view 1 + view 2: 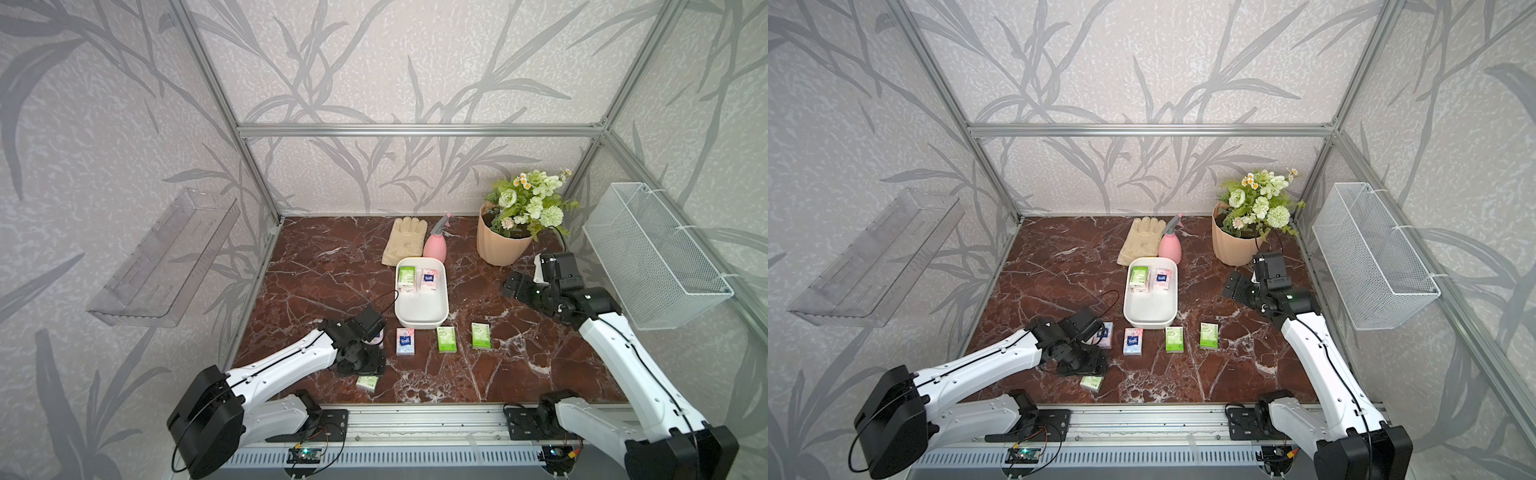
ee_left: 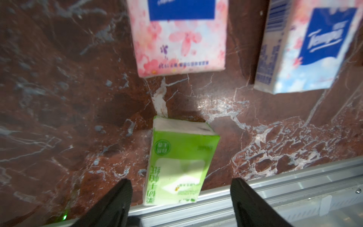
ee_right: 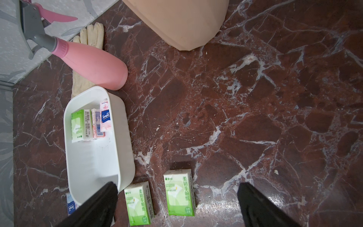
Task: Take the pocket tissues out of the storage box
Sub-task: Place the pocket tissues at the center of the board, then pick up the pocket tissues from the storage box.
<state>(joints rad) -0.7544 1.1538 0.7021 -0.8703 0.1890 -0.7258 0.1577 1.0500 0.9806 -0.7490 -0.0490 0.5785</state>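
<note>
Red marble worktop (image 1: pixel 316 266), left pincer (image 2: pixel 180 183) wide open astride a loose green packet (image 2: pixel 176 157) by the near edge, four packets (image 1: pixel 405 341) in a row beyond, right pincer (image 3: pixel 178 184) gaping empty, storage box (image 1: pixel 420 323) mid-worktop holding three pocket tissues (image 1: pixel 407 276), leaf-patterned walls (image 1: pixel 374 62).

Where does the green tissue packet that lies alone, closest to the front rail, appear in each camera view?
In a top view: the green packet lies low, left of centre, just above the front rail.
In a top view: nearly the same place, above the rail.
Left wrist: large, its end between the fingers of the open left tool, touching neither.
Right wrist: not in it.
Shared landmark: the front rail, missing only from the right wrist view.
</note>
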